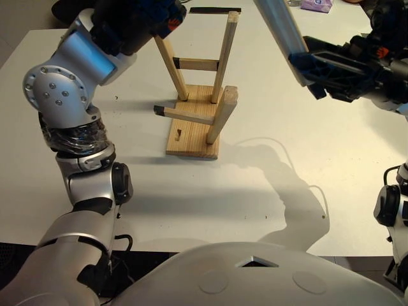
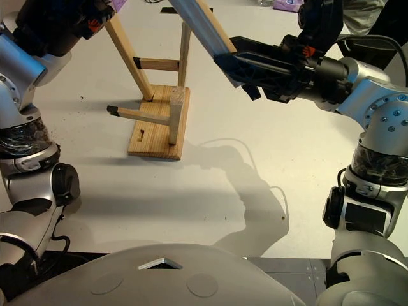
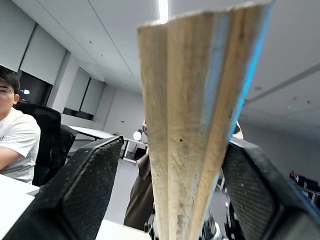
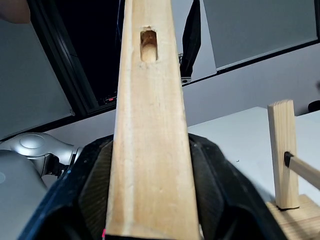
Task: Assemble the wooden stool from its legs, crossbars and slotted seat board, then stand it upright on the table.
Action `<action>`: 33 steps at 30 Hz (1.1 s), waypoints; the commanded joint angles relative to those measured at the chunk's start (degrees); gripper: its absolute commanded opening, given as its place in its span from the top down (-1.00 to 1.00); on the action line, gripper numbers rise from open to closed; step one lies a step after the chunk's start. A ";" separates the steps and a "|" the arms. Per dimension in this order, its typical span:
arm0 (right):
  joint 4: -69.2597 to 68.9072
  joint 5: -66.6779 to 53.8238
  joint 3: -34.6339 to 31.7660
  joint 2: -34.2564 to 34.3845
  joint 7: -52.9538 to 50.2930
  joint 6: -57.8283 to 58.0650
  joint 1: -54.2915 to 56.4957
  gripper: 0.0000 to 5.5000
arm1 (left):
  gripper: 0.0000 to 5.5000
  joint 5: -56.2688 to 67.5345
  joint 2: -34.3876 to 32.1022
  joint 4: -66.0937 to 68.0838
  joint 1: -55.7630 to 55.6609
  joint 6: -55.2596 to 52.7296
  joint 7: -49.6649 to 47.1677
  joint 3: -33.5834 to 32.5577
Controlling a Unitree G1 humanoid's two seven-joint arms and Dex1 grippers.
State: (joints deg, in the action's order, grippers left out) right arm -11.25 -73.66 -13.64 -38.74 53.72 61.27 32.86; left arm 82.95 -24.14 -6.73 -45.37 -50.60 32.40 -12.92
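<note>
The slotted seat board point(image 1: 191, 141) lies flat on the white table with three legs standing in it. A crossbar point(image 1: 199, 64) joins the two far legs. A second crossbar point(image 1: 185, 115) sticks out sideways from the near leg point(image 1: 222, 113), its black-tipped end free. My left gripper point(image 1: 160, 25) is shut on the top of the tilted far-left leg point(image 1: 172, 67), seen between the pads point(image 3: 95, 190) in the left wrist view. To the right and above the board, my right gripper point(image 2: 245, 67) is shut on a loose fourth leg point(image 2: 201, 22), whose mortise hole point(image 4: 148, 45) faces the right wrist camera.
A black strip point(image 1: 215, 10) lies at the back of the table behind the stool, and a purple packet point(image 1: 317, 5) sits at the back right. A thin curved shadow falls on the table right of the board. The table's front edge runs close to me.
</note>
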 commanded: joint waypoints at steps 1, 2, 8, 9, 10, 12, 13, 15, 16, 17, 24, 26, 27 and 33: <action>-1.35 0.22 0.61 -0.89 0.38 0.46 -0.08 0.25 | -0.24 -0.58 -1.77 -1.40 0.23 -1.74 2.24 0.09; -1.27 0.09 0.62 -0.73 0.07 0.47 0.03 0.25 | -0.24 -0.32 -1.73 -2.02 0.38 -1.91 2.12 0.02; -1.77 0.75 1.31 -0.69 -0.10 0.23 -0.55 0.25 | -0.13 -0.20 -1.14 -4.55 1.27 -2.44 1.13 0.55; -1.85 0.99 1.45 -0.79 -0.13 0.17 -0.74 0.25 | -0.07 -0.35 -1.18 -4.77 1.38 -2.51 1.31 0.65; -1.85 1.25 1.65 -0.84 -0.06 0.10 -0.87 0.25 | 0.00 -0.58 -1.24 -4.93 1.54 -2.54 1.48 0.66; -1.77 1.64 1.91 -0.99 0.23 0.08 -1.04 0.25 | 0.12 -1.36 -1.42 -5.09 1.91 -2.31 1.98 0.56; -1.97 1.64 1.76 -1.36 0.37 0.20 -1.34 0.25 | 0.17 -1.89 -1.55 -5.04 2.01 -2.10 2.59 0.53; -2.49 2.02 1.77 -2.30 1.20 0.26 -2.02 0.25 | 0.26 -2.58 -1.69 -4.96 2.20 -1.75 3.37 0.39; -2.64 1.94 1.74 -2.56 1.49 0.41 -2.25 0.25 | 0.26 -2.89 -1.64 -4.97 2.25 -1.54 3.76 0.27; -2.66 1.90 1.76 -2.66 1.65 0.48 -2.32 0.25 | 0.26 -3.16 -1.59 -5.07 2.31 -1.32 4.35 0.18; -1.74 6.24 2.02 -1.48 1.38 -4.47 -1.90 0.25 | 0.26 -5.26 -1.81 -6.39 2.48 0.27 4.58 -0.65; -1.45 7.82 2.17 -1.00 2.30 -6.70 -2.25 0.10 | 0.26 -5.24 -2.06 -6.50 2.05 0.98 3.73 -1.55; -1.36 8.41 2.26 -0.90 2.71 -7.52 -2.39 0.04 | 0.26 -5.22 -2.17 -6.55 1.84 1.23 3.28 -1.93; 0.79 13.75 2.12 -0.49 1.21 -11.25 -2.61 -0.16 | 0.26 -10.63 -7.09 -6.83 2.88 4.88 4.81 -5.50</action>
State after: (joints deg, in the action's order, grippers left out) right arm -11.99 -62.20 -11.39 -38.96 55.52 51.59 30.40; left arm 75.18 -27.56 -13.31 -42.82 -47.78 35.73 -16.17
